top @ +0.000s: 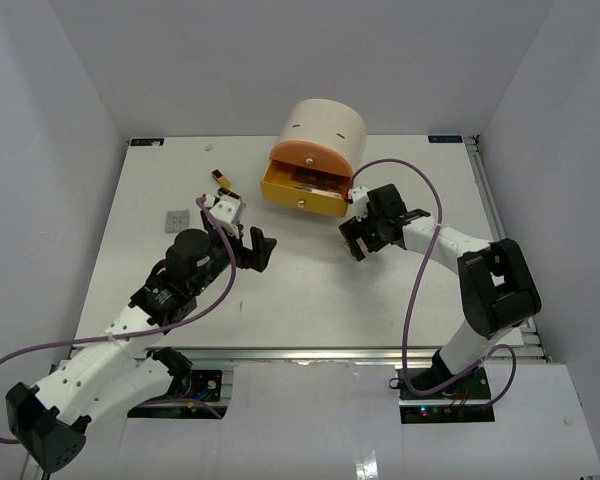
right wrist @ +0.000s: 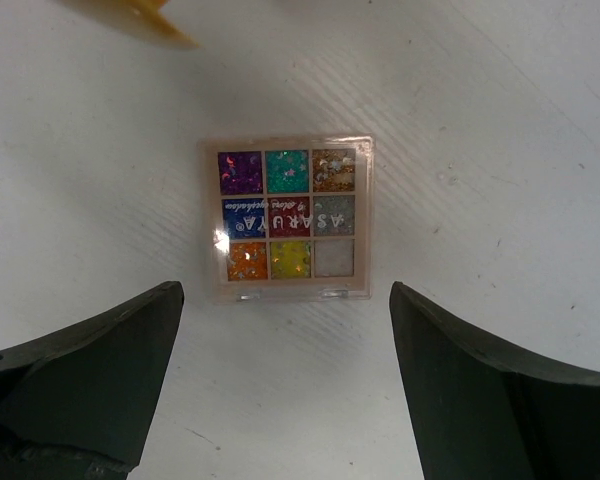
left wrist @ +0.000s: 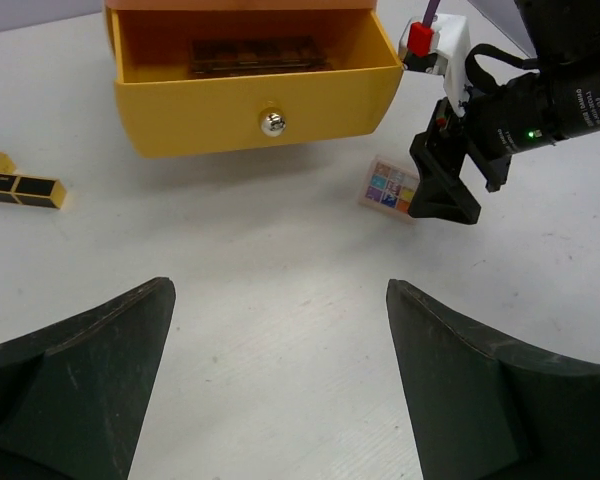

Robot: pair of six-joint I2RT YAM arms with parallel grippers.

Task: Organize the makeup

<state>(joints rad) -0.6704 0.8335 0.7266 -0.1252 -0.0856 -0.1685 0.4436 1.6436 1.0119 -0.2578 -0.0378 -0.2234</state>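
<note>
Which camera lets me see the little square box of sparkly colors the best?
The right wrist camera. It looks straight down on the sparkly palette, so all nine colored squares show. The left wrist camera shows it small, slanted, one corner covered. From the top camera I can't make it out.

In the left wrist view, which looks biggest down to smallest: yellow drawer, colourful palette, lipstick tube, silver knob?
1. yellow drawer
2. colourful palette and lipstick tube: too alike to rank
3. silver knob
</note>
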